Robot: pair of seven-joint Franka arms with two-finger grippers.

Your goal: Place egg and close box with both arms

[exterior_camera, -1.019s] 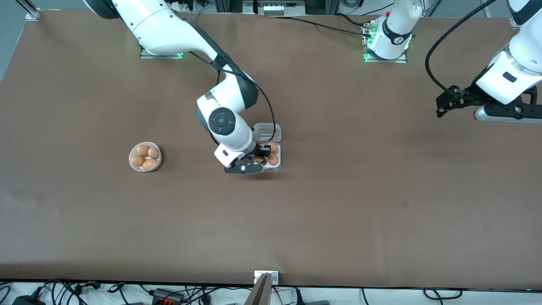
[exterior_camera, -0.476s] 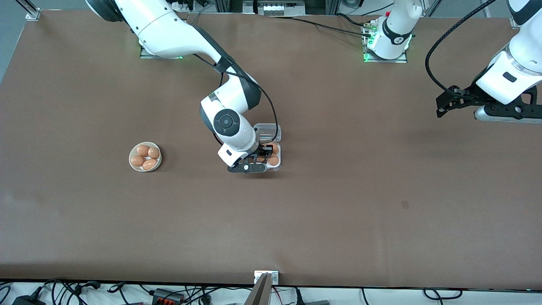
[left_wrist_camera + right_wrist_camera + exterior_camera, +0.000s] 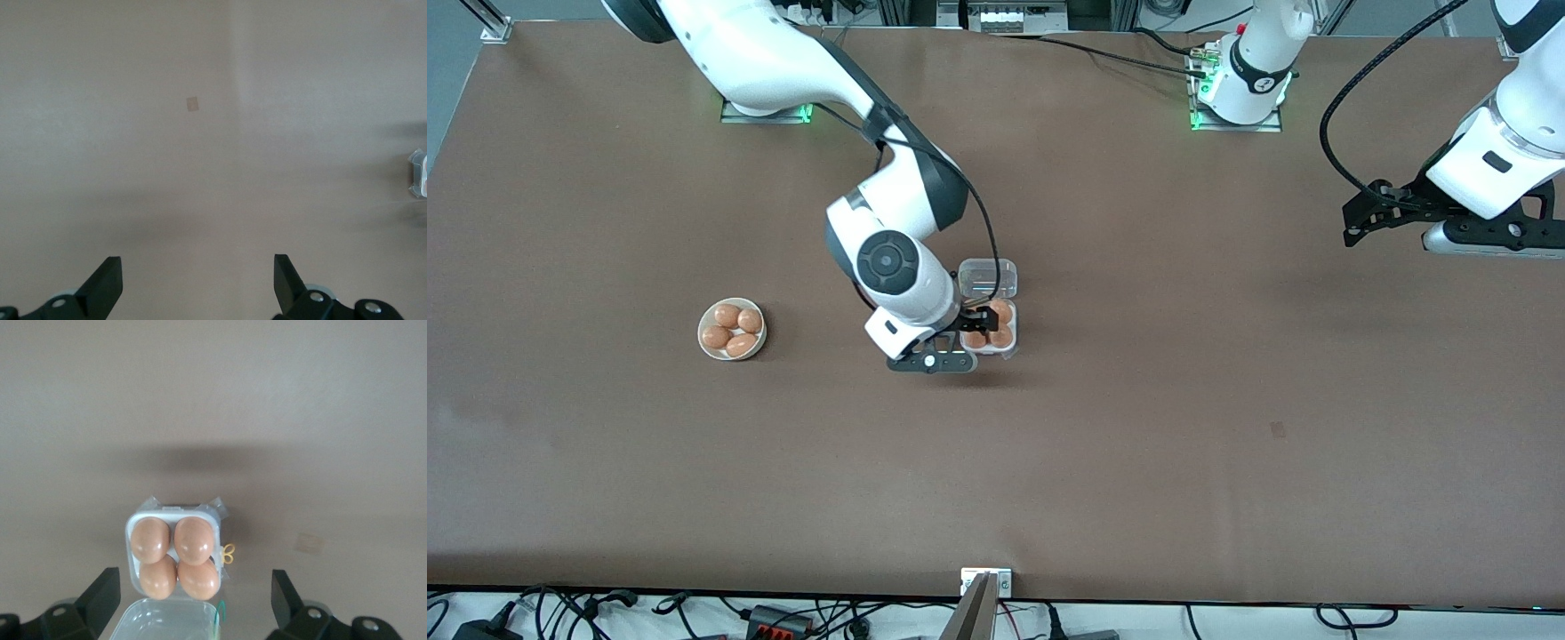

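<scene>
The box (image 3: 991, 329) sits mid-table, four eggs (image 3: 175, 557) filling its tray (lid (image 3: 988, 277) open, awaiting closing). The right gripper (image 3: 971, 335) hovers over it, fingers spread. The left gripper (image 3: 193, 287), also spread, waits above bare table.

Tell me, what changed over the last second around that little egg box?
The right gripper let go of the egg it was lowering into the box; it now hangs open above it, and all four cells are filled. The right arm drew back slightly toward its end of the table. The clear lid stays open, the bowl keeps its four eggs, and the left gripper waits, open.
</scene>
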